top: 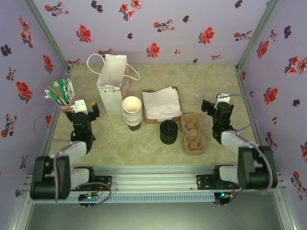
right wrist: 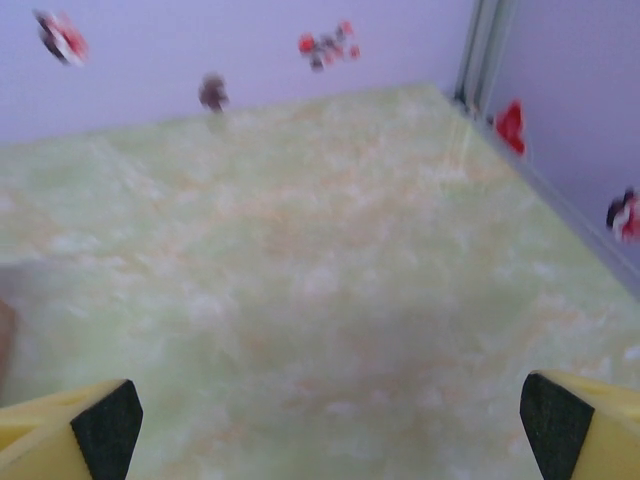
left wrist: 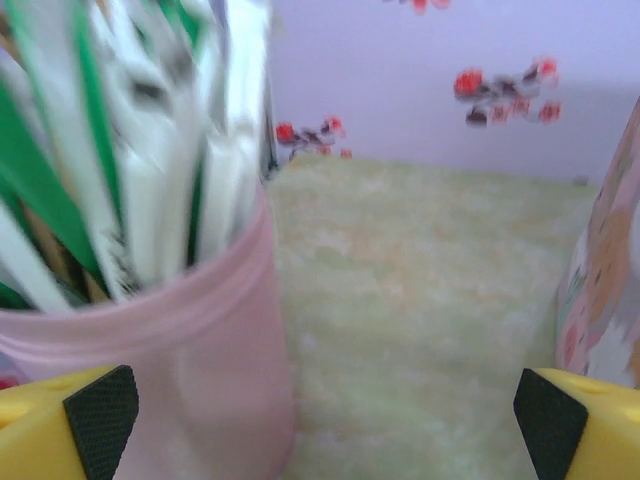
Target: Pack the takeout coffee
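Note:
The takeout coffee is out of view. A stack of lidless cream-rimmed paper cups (top: 132,113) stands mid-table, with a short black stack of lids (top: 168,132) to its right. My left gripper (top: 87,109) (left wrist: 325,420) hangs open at the left, close to a pink holder of wrapped sticks (left wrist: 180,340), with nothing between its fingers. My right gripper (top: 216,104) (right wrist: 330,425) is open over bare table at the right, also with nothing in it.
A white paper bag (top: 112,84) (left wrist: 605,290) stands upright at the back left. An open box of napkins (top: 162,104) lies behind the lids. Brown pulp cup carriers (top: 193,133) lie right of the lids. The pink holder (top: 61,96) stands by the left wall.

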`<control>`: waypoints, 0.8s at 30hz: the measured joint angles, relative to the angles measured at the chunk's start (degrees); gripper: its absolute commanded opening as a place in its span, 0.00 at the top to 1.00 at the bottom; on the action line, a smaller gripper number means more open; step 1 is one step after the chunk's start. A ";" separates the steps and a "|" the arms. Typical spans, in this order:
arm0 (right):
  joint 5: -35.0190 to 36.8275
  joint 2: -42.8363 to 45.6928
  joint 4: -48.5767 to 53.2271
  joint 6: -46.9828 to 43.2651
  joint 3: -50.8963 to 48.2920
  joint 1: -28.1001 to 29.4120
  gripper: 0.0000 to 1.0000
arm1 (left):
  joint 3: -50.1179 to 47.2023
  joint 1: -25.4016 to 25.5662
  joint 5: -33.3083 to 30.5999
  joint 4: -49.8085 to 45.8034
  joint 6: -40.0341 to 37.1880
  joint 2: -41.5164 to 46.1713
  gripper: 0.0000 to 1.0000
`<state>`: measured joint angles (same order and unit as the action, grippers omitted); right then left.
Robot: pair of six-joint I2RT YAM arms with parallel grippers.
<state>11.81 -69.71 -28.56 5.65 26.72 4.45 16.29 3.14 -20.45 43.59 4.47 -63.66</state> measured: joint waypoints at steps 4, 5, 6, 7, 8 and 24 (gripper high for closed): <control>-0.09 7.78 11.06 3.72 6.67 1.29 0.01 | 4.13 0.31 -0.37 -12.31 4.85 11.91 0.01; -0.35 9.79 14.64 5.20 8.70 1.53 0.01 | 5.77 0.46 -0.24 -15.67 6.67 14.64 0.01; -0.72 11.61 18.45 6.67 10.84 1.62 0.01 | 7.58 0.59 0.13 -19.43 9.07 17.42 0.01; -1.25 13.07 22.16 7.87 12.94 1.68 0.01 | 9.20 0.68 0.70 -22.75 11.30 19.63 0.01; -1.84 14.56 26.27 9.20 15.34 1.73 0.01 | 10.99 0.72 1.62 -26.32 13.86 21.97 0.01; -18.97 24.90 63.69 19.82 26.47 1.70 0.08 | 20.13 1.11 32.46 -61.09 39.26 41.13 0.01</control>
<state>-7.16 -44.82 35.14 25.47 53.19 6.15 36.42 4.25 12.01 -17.50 43.72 -22.52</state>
